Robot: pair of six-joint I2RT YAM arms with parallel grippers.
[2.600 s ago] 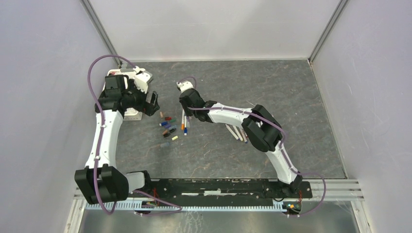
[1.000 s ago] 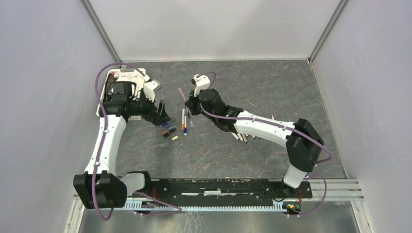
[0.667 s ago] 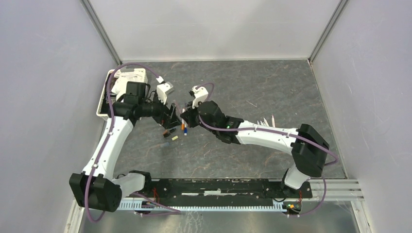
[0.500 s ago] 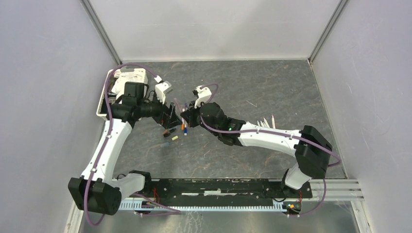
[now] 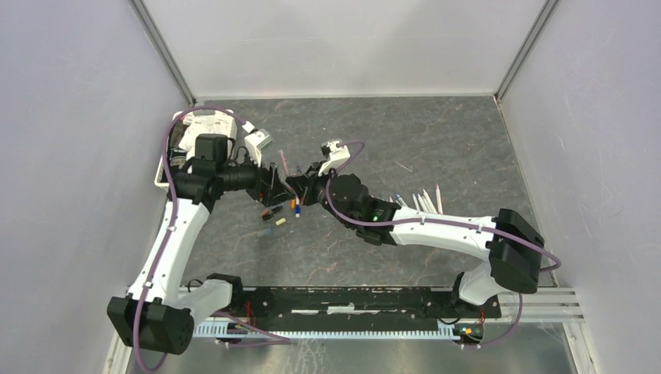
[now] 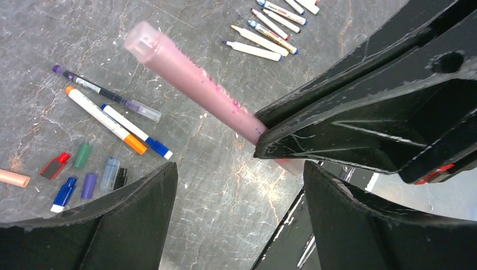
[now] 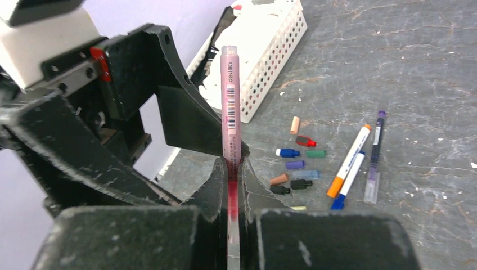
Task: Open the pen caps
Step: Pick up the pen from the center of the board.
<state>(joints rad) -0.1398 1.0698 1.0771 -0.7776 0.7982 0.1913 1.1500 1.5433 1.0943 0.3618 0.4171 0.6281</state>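
The right claw [image 7: 233, 169] is clamping the lower barrel of a pink pen [image 7: 229, 101], holding it raised above the counter [image 7: 394, 84]. The left claw [image 6: 239, 169] is standing open beside it, jaws spread, gripping nothing. Loose pen caps [image 7: 288, 152] are lying on the counter below. Judged step: presenting the pen for uncapping. The left claw is needing to close on the pen's free end and pull along the barrel.

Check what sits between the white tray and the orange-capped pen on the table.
A cluster of loose pen caps, lying on the table; clearest in the right wrist view.
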